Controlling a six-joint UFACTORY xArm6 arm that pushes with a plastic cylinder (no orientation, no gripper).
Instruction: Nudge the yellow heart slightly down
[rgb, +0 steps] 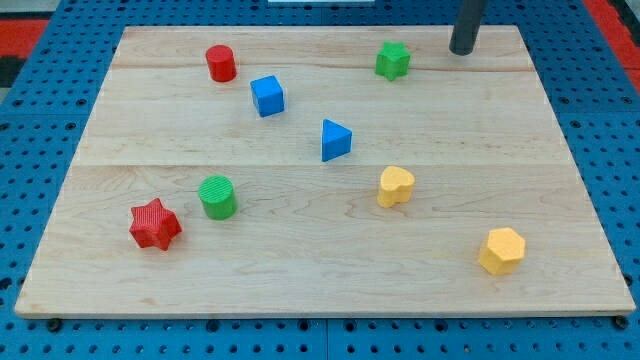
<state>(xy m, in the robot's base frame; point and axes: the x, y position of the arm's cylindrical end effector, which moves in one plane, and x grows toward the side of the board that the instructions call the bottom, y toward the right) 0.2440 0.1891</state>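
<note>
— How much of the nudge has been done?

— None, it seems. The yellow heart (396, 186) sits right of the board's centre, below the blue triangle (335, 140). My tip (463, 49) is seen at the view's top, right of the green star (393, 60) — well apart from the heart, nothing touched or carried. Approach from above and the push itself are left.

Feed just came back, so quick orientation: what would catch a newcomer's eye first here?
Bright blocks scattered over a pale wooden board, with the yellow heart right of centre. My tip stands at the view's top right, clear of every block; the green star is nearest, to its left.
</note>
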